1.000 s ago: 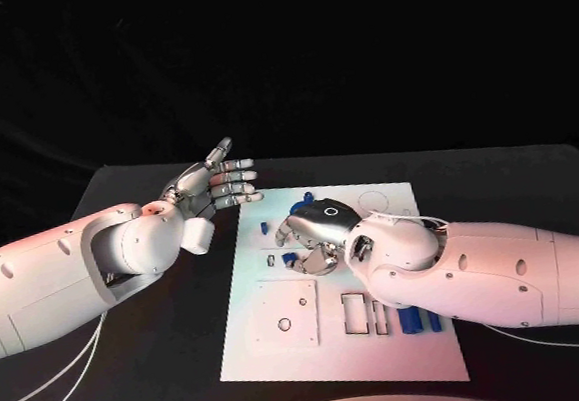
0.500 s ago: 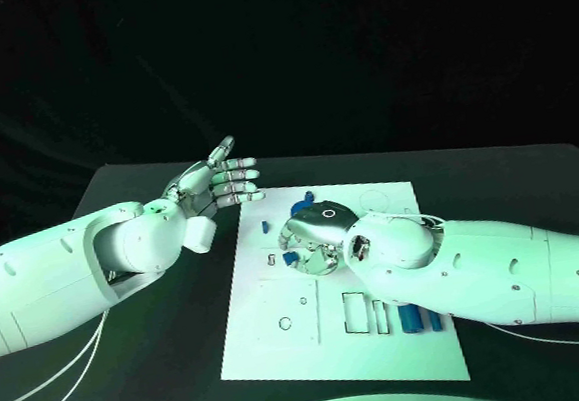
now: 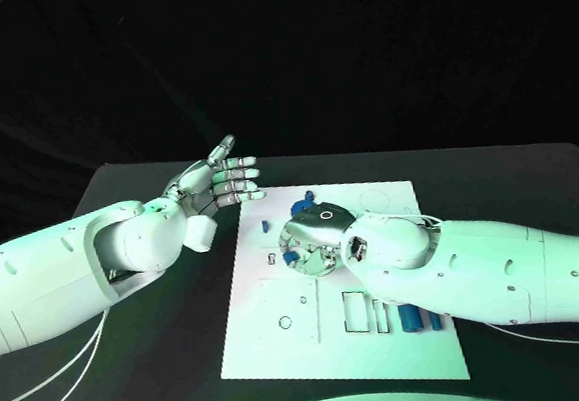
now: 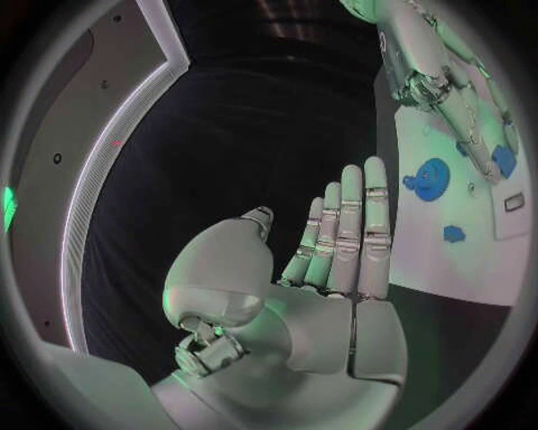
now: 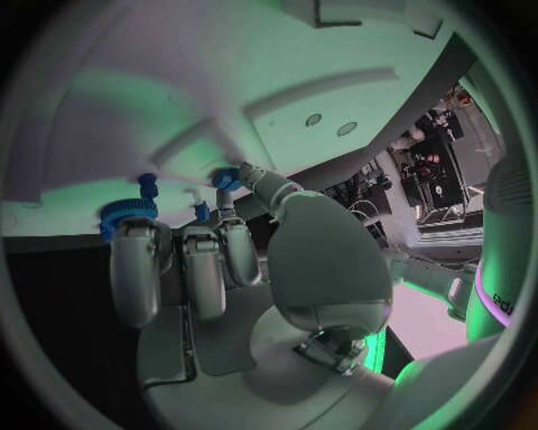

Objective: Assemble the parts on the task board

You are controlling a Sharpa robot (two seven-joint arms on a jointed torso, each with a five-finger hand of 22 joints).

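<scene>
Left robot hand (image 3: pixel 217 182): raised off the black bench (image 3: pixel 146 312) just beside the far-left corner of the white flat task board (image 3: pixel 290 352), fingers straight and together, thumb apart, holding nothing. Left wrist view agrees: flat open palm (image 4: pixel 336 269), nothing in it.

White task board lies mid-bench, long side running away from the robot. Near half: a square outlined plate with small holes (image 3: pixel 288 312), then narrow rectangular slots (image 3: pixel 355 310), then a few small blue peg-shaped parts (image 3: pixel 417 320) lying just beside the slots, partly under the right forearm.

Right robot hand (image 3: pixel 314 241): raised over the far half of the board, palm down, fingers curled in around small blue parts. A blue piece shows at its fingertips (image 3: pixel 288 258) and another just beyond the hand (image 3: pixel 308 199). In the right wrist view the fingers (image 5: pixel 185 260) are bent down toward the board, with a round blue gear-like part (image 5: pixel 125 215) at the fingertips and a small blue peg (image 5: pixel 228 179) against the thumb tip. Contact looks possible, but I can't tell whether it's an actual grip or just fingertips held above the parts.
</scene>
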